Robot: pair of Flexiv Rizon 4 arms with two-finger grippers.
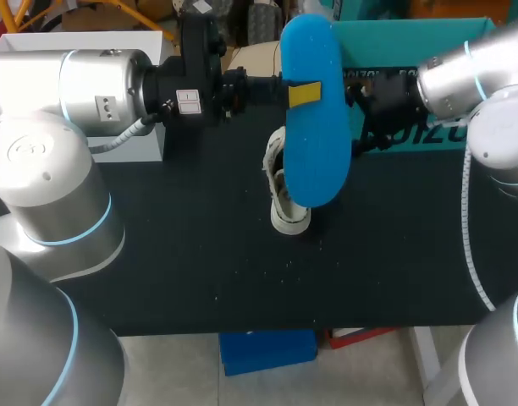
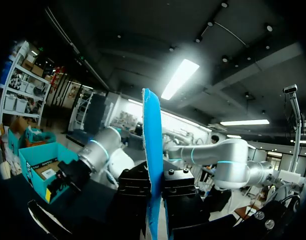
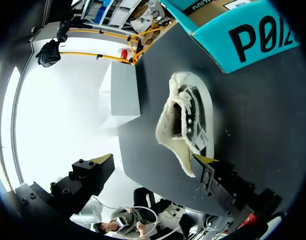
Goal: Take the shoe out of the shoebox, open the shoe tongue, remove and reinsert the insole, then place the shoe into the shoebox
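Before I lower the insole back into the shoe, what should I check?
1. Insole grip: ok. The blue insole is clamped edge-on between the fingers of the left gripper.
2. Shoe out of the box: ok. The shoe lies on the table, apart from the shoebox.
3. Shoe steadied: not ok. The right gripper is open; the shoe is ahead of it, not held.
4. Tongue pulled back: cannot tell.
5. Insole lined up with the shoe: cannot tell. The head view shows them overlapping, but not the height or angle.
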